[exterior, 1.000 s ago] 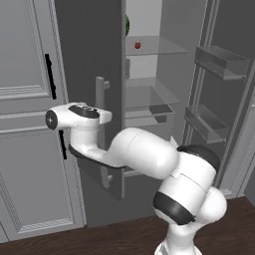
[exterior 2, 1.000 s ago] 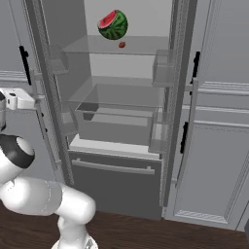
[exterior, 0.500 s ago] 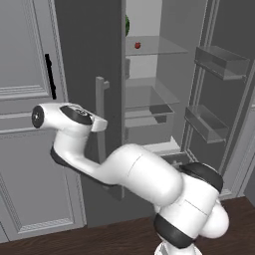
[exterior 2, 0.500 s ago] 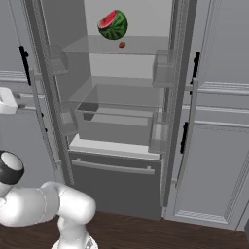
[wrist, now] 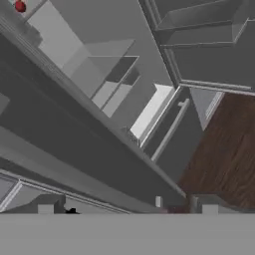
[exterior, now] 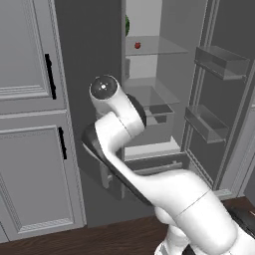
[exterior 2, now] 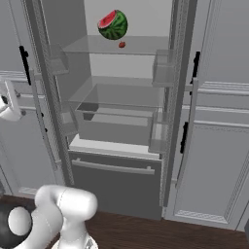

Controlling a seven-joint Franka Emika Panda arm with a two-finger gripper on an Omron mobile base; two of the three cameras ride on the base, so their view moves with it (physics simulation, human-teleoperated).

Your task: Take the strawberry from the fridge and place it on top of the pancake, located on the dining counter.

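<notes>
The fridge stands with both doors open, showing its pale inside and glass shelves. The tiny red strawberry lies on the top shelf, just right of and below the watermelon piece. The strawberry also sits high on that shelf in the left base view, and the strawberry is far off in the top left corner of the hand view. My gripper is open with nothing between its fingers, low beside the dark left door. The pancake and dining counter are out of view.
Light grey panelled cabinets with black handles flank the fridge on the left, and more cabinets stand on the right. Door bins jut from the open right door. The closed bottom drawer sits above dark wooden floor.
My arm has folded and its elbow has sunk, so its wrist now stands in front of the left fridge door. The strawberry, watermelon and doors have not moved.
</notes>
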